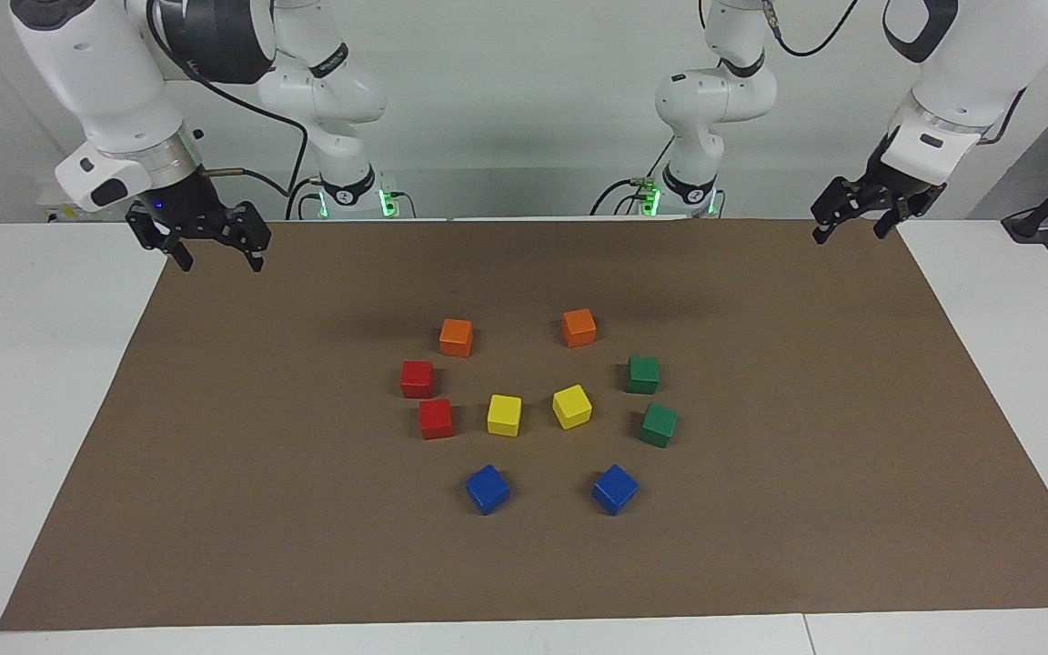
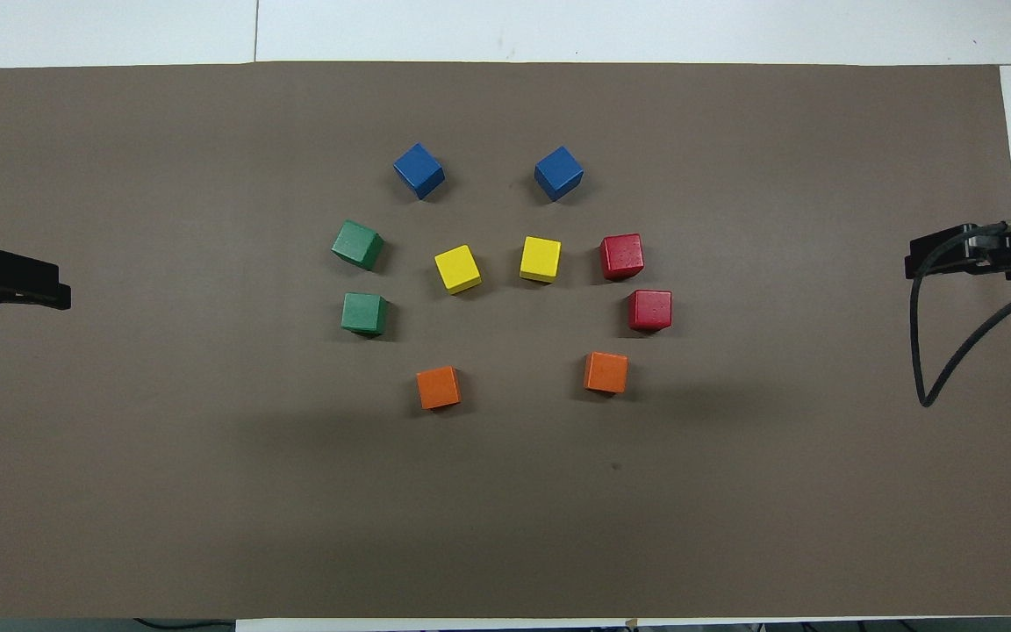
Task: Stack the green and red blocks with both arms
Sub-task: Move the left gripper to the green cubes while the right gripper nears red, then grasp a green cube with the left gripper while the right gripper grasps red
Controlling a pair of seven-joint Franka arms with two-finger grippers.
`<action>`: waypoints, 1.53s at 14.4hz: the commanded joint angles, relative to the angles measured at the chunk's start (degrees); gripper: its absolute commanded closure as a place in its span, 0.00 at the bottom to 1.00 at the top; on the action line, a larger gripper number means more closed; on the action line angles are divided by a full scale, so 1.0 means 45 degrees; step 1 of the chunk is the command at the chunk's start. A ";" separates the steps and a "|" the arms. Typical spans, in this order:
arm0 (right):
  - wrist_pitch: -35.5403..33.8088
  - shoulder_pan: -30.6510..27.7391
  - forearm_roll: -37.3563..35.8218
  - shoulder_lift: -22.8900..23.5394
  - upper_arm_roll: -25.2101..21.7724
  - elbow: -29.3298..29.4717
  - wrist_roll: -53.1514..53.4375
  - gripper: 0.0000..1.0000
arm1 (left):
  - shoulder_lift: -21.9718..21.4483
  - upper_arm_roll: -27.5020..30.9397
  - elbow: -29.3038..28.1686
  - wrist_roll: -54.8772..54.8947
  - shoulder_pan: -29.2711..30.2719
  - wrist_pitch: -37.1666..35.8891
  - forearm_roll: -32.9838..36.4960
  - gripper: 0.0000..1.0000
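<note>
Left black two-finger hand [image 1: 854,220] and right hand [image 1: 212,247], both spread, empty, raised at brown-covered tabletop [image 1: 760,546] ends; matte green cubes [image 1: 643,374] and red cubes [image 1: 417,378] unstacked, well apart from both.

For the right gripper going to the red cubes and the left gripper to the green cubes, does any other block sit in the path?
Nothing visible does. The two matte red cubes lie on the right gripper's side of the cluster, the two dark green cubes on the left gripper's side; only bare brown mat lies between.
</note>
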 commanded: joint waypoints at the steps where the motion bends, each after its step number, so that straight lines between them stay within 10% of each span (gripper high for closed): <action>1: 0.0095 -0.0059 0.0258 -0.0288 0.0003 -0.0337 -0.0312 0.00 | -0.0259 -0.0068 -0.0110 0.0119 0.0022 -0.0051 0.0207 0.00; 11: 0.2904 0.2497 0.0258 0.0821 0.0159 -0.1333 0.3450 0.00 | -0.0356 -0.0068 -0.0285 0.1071 0.0022 0.0046 0.0188 0.00; 22: 0.6696 0.3809 0.0258 0.2173 0.0159 -0.3500 0.4649 0.01 | 0.0791 -0.0107 -0.3489 0.0453 -0.3335 0.5043 0.0051 0.00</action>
